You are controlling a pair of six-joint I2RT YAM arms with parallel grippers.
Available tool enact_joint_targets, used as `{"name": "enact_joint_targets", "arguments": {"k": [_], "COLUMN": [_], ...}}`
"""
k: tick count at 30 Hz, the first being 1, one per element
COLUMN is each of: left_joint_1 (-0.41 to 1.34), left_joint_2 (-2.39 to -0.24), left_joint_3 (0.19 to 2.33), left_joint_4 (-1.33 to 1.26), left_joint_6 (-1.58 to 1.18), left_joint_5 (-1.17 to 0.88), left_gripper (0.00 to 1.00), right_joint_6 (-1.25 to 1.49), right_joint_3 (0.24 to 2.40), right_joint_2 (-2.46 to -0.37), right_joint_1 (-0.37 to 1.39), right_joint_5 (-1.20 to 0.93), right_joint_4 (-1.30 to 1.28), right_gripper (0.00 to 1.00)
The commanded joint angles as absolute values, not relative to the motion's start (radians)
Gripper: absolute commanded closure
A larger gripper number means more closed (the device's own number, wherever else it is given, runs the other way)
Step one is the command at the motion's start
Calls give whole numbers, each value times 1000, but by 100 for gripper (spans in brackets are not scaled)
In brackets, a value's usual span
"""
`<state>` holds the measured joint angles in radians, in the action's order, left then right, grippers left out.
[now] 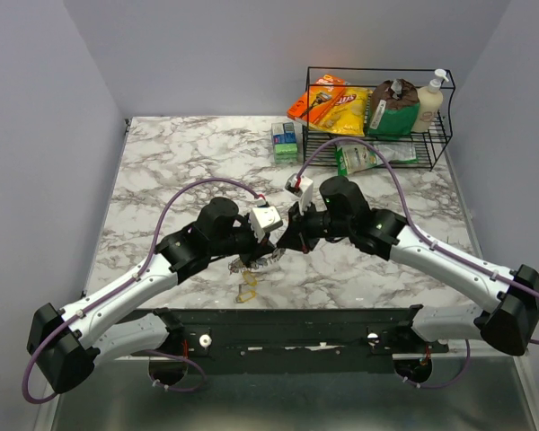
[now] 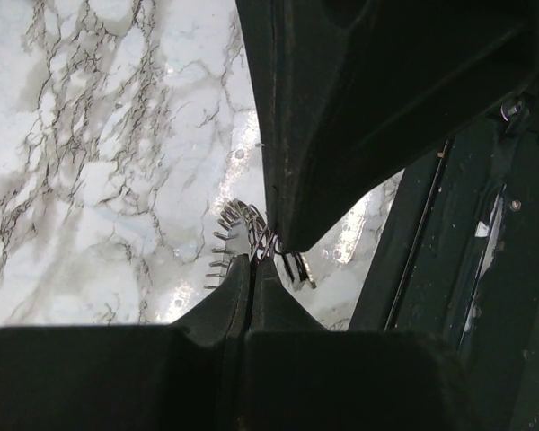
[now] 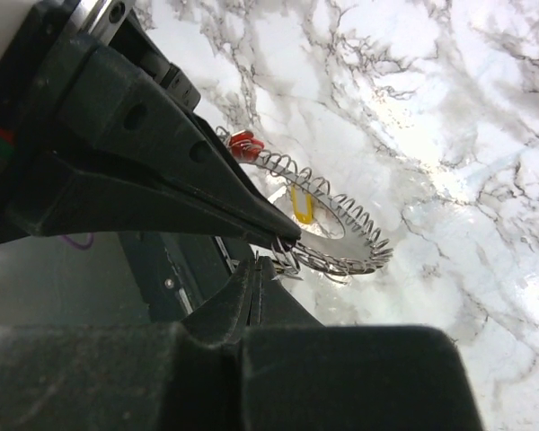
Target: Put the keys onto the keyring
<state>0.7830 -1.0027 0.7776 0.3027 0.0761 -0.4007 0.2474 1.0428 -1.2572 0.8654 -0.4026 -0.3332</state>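
Note:
The keyring (image 1: pixel 254 261) is a ring of coiled silver wire, held just above the marble near the front edge. It also shows in the right wrist view (image 3: pixel 346 229) and in the left wrist view (image 2: pixel 235 235). My left gripper (image 1: pixel 269 255) is shut on the ring's wire (image 2: pixel 250 260). My right gripper (image 1: pixel 284 239) meets it tip to tip and is shut, with a thin silver wire at its tip (image 3: pixel 256 260). A red-headed key (image 3: pixel 242 142) hangs on the ring. A yellow-headed key (image 1: pixel 245 289) lies on the table below it.
A black wire basket (image 1: pixel 445 135) at the back right holds snack bags and a soap bottle (image 1: pixel 429 103). Small green boxes (image 1: pixel 285 139) stand beside it. The black mounting rail (image 1: pixel 287 319) runs along the near edge.

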Motion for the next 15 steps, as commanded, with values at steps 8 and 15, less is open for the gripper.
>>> {"name": "enact_joint_targets", "arguments": {"k": [8,15], "left_joint_1": [788,788], "left_joint_2": [-996,-999], "left_joint_3": [818,821], "left_joint_4": [293,293], "left_joint_6": [66,66], "left_joint_5": [-388,-393], "left_gripper": [100,100], "right_joint_6": [258,255], "right_joint_3": [1077,1075], "right_joint_2": [-1284,-1285], "right_joint_1": [891,897], "right_joint_5": [-345,-316], "right_joint_4": [-322,-333], "right_gripper": [99,100]}}
